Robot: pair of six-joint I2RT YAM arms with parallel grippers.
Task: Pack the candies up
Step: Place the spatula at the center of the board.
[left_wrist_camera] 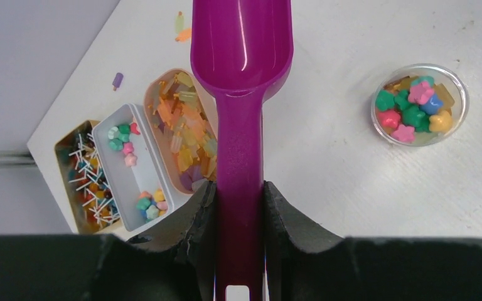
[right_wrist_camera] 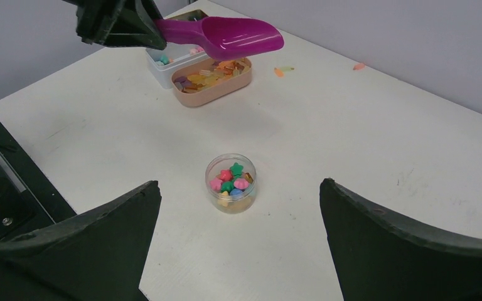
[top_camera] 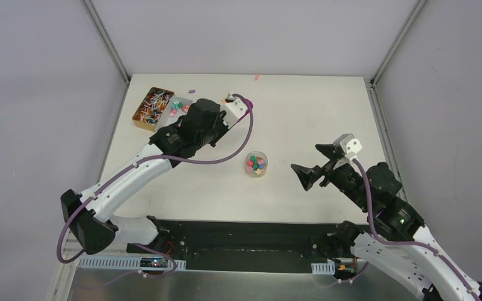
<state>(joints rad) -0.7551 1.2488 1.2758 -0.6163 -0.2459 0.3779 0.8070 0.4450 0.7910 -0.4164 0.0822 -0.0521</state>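
Observation:
My left gripper (left_wrist_camera: 240, 194) (top_camera: 235, 106) is shut on the handle of a magenta scoop (left_wrist_camera: 241, 56) (right_wrist_camera: 238, 34). The scoop's bowl looks empty and hangs to the right of a peach tray (left_wrist_camera: 157, 84) (right_wrist_camera: 210, 94) of orange-amber candies (left_wrist_camera: 185, 135). Beside that tray, a white tray (left_wrist_camera: 141, 166) holds pink, green and yellow candies (left_wrist_camera: 122, 135). A small clear jar (top_camera: 256, 164) (left_wrist_camera: 458, 94) (right_wrist_camera: 231, 194) at the table's middle holds mixed candies (left_wrist_camera: 414, 106) and has no lid on. My right gripper (top_camera: 302, 177) (right_wrist_camera: 238, 184) is open, facing the jar from the right, apart from it.
A gold tin (top_camera: 147, 108) (left_wrist_camera: 63, 157) of coloured sticks stands left of the white tray at the far left corner. A few loose sweets (top_camera: 191, 91) (left_wrist_camera: 118, 80) (right_wrist_camera: 279, 71) lie near the back edge. Metal frame posts rise at the back corners.

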